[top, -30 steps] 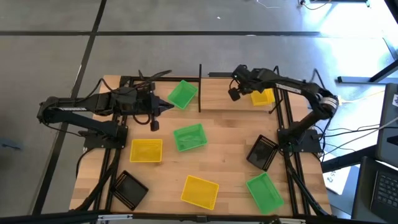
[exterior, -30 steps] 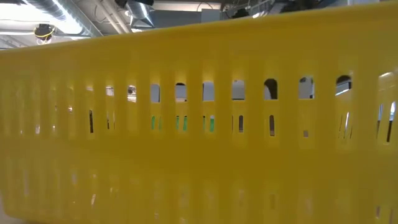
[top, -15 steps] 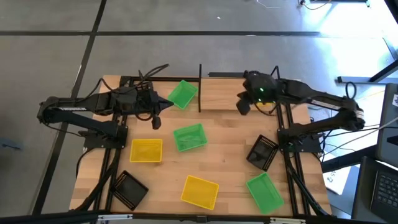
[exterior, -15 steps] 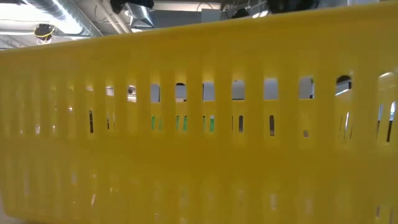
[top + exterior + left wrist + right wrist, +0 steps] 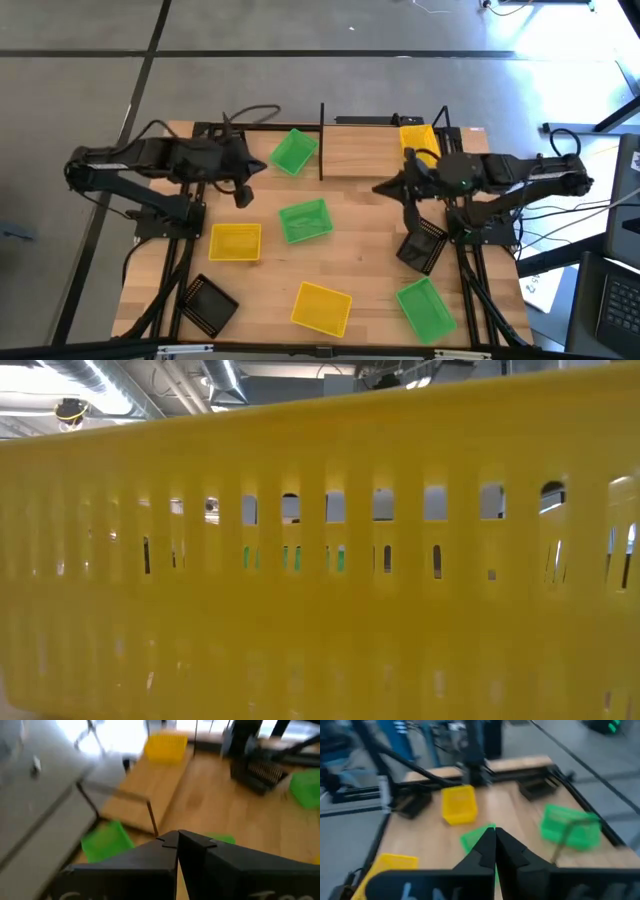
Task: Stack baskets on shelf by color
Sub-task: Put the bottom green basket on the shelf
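Observation:
The shelf (image 5: 370, 160), a pale board between thin black posts, lies along the table's far side. A green basket (image 5: 294, 150) sits on the tabletop just left of it and a yellow basket (image 5: 419, 139) at its right end. Also on the tabletop rest a green basket (image 5: 305, 221), a yellow basket (image 5: 235, 241), a black basket (image 5: 208, 303), a yellow basket (image 5: 321, 307), a green basket (image 5: 426, 307) and a black basket (image 5: 423, 243). My left gripper (image 5: 262, 168) hovers shut beside the green basket (image 5: 102, 840) left of the shelf. My right gripper (image 5: 380, 188) hovers shut over the shelf's near edge, right of centre.
The wall of a yellow basket (image 5: 320, 560) fills the low view and hides the table behind it. A black post (image 5: 321, 140) stands upright at the left end of the shelf. Bare tabletop lies between the two arms, near the shelf.
My right gripper has drawn away from the yellow basket at the shelf's right end, rising and swinging toward the table's near edge while turning from pointing down to nearly level. The yellow basket stays on the shelf. My left gripper has risen a little and rolled.

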{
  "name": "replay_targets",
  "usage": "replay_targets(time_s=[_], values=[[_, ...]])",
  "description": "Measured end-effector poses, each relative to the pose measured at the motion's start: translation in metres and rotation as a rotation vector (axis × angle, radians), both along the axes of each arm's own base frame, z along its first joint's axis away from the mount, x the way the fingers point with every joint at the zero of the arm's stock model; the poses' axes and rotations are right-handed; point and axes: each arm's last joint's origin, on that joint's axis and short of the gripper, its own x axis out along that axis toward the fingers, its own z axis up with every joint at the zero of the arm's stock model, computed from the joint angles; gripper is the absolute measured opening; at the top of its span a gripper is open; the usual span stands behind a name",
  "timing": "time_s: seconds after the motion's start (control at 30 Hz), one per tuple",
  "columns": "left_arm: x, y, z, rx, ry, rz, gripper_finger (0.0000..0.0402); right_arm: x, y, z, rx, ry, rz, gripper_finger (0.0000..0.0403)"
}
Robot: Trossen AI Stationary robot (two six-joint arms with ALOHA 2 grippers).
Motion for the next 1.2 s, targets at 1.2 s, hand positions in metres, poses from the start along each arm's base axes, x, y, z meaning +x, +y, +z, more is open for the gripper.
replay_targets(time_s=[1.2], values=[[0.065, -0.02, -0.064, -0.519, 0.442, 0.1, 0.0035, -0.002, 0.02, 0.007, -0.049, -0.074, 0.058, 0.0]])
